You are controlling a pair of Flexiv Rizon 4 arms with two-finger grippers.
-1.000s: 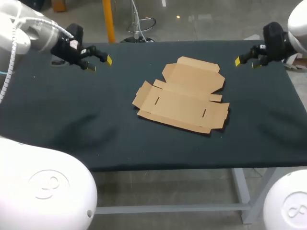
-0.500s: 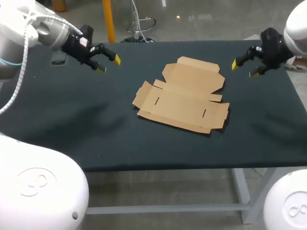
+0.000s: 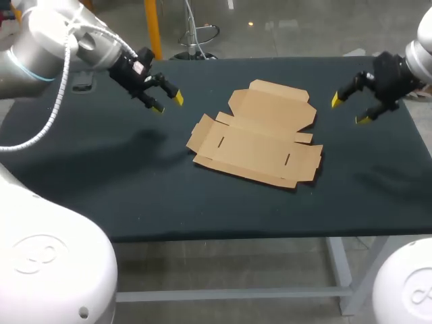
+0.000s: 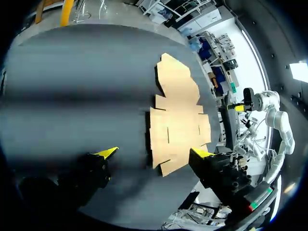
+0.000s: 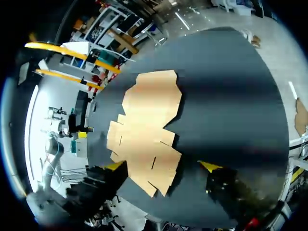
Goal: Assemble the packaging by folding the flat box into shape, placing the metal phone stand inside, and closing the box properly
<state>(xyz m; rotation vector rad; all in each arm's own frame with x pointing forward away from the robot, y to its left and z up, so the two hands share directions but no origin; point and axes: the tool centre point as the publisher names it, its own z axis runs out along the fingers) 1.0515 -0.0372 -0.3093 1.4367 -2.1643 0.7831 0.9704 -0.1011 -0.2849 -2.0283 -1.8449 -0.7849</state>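
Lying unfolded, flat box (image 3: pixel 260 135), long axis toward far edge; left pincer (image 3: pixel 167 103), right pincer (image 3: pixel 349 111) both open

Flat brown cardboard box (image 3: pixel 260 135) lies unfolded, flaps spread, near middle of the dark table (image 3: pixel 101 175), turned slightly askew; two short slits in its central panel. Nothing touching it.

Robotics lab: white left arm (image 3: pixel 47 42), right arm (image 3: pixel 424 54) flanking black-covered, steel-legged worktable (image 3: pixel 101 185).
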